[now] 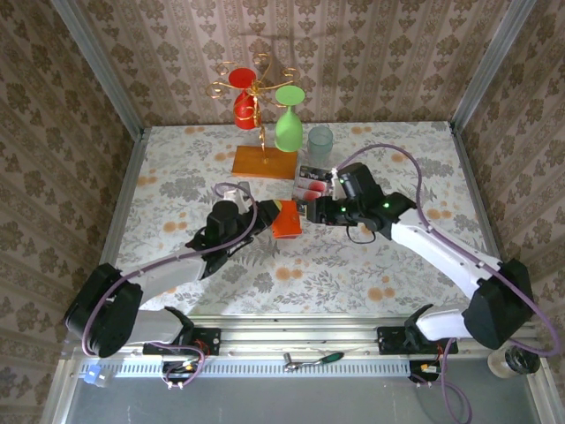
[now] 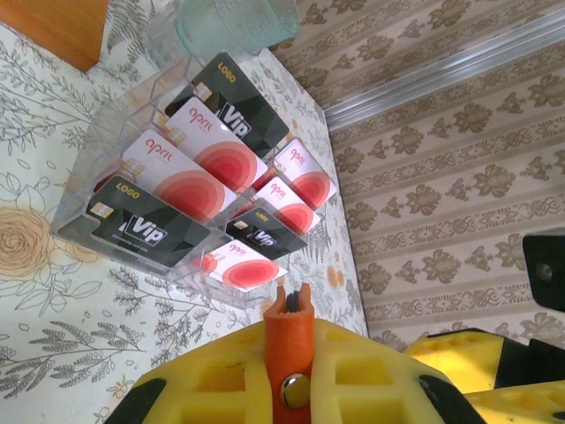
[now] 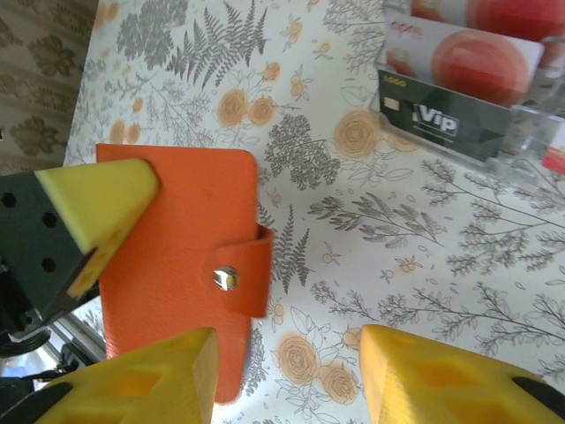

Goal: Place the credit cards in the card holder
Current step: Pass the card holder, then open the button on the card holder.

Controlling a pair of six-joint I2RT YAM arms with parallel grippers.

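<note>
Left hand [image 2: 290, 331] gripped the card holder [image 3: 177, 221], flap [image 3: 243, 265] snapped shut. Right hand [image 3: 282, 344] hung half open beside it; the flap needed unsnapping next.

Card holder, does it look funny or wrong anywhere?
A little odd: the card holder is pinched by one edge in the left gripper, and its snap strap is buttoned shut, so no card can go in yet.

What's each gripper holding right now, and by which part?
The left gripper pinches the card holder by a corner away from its snap; the right gripper is open, empty.
</note>
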